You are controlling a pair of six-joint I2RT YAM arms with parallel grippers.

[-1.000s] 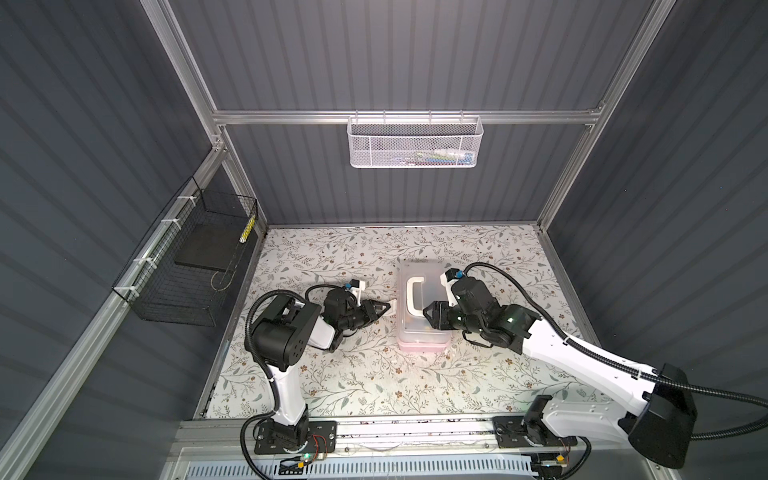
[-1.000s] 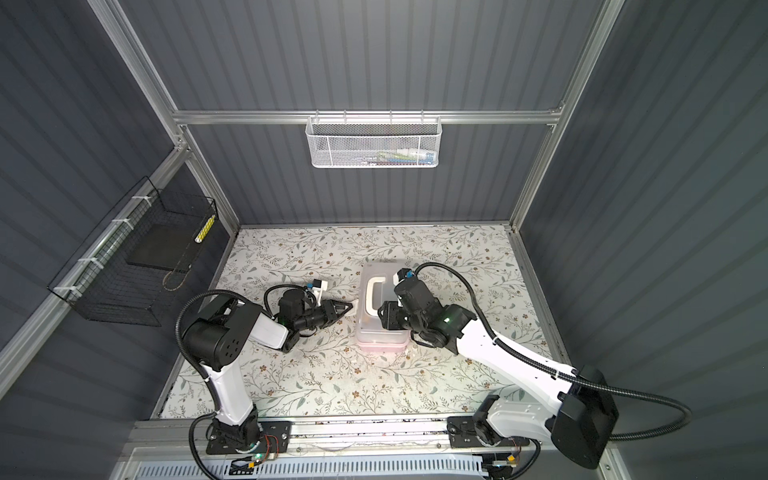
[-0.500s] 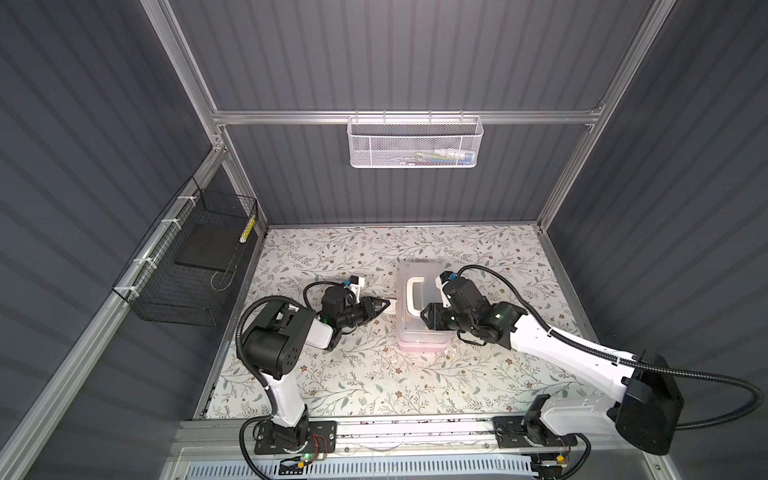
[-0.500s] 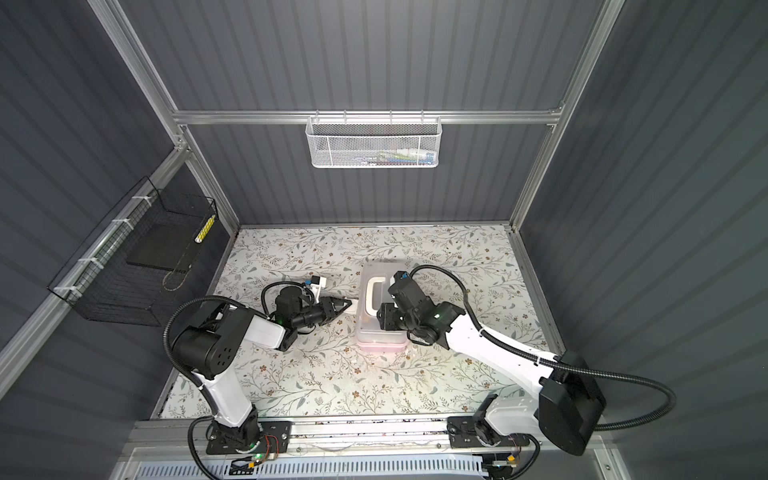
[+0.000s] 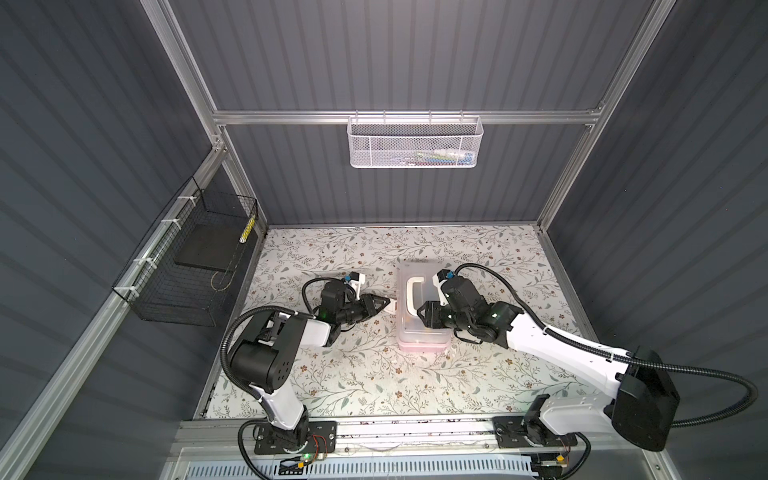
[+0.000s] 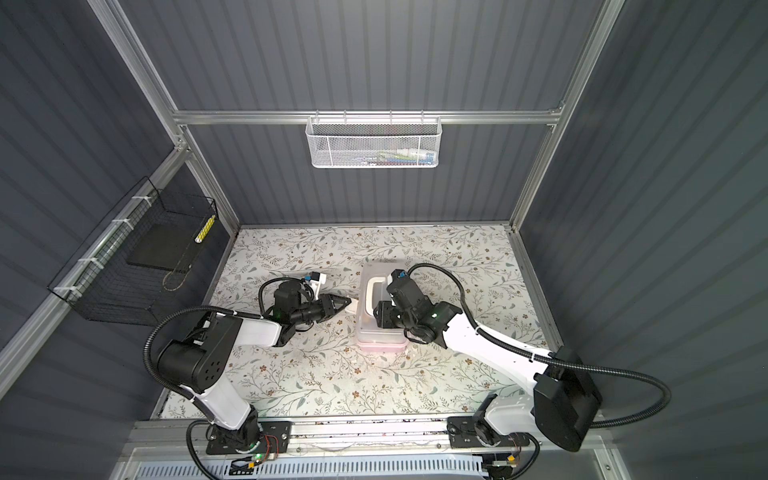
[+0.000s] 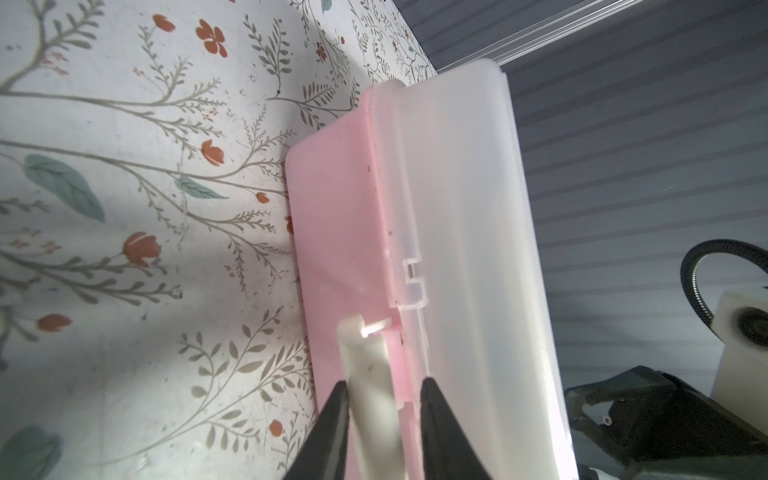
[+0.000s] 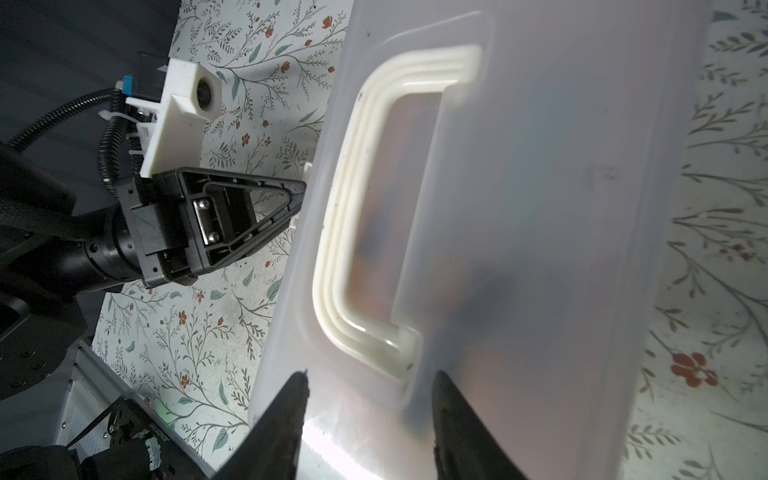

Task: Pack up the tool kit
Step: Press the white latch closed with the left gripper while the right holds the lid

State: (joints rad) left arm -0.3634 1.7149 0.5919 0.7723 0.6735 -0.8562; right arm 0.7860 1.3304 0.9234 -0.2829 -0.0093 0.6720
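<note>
Straddling white latch (image 7: 368, 365), left gripper (image 7: 384, 384)

From my station, the tool kit case (image 5: 419, 330) lies flat near the middle of the surface (image 5: 374, 374), with its handle (image 8: 347, 187) on top along the left long edge. The left gripper (image 5: 388, 305) sits just left of the case, low over the surface, and the latch (image 7: 368, 374) on that side of the case is between its fingers (image 7: 332, 436). The right gripper (image 5: 422, 318) is above the lid from the right, its fingers (image 8: 282, 436) by the handle's front end. A mesh basket (image 5: 415, 141) hangs on the back wall, and a wire basket (image 5: 187, 270) hangs on the left wall.
</note>
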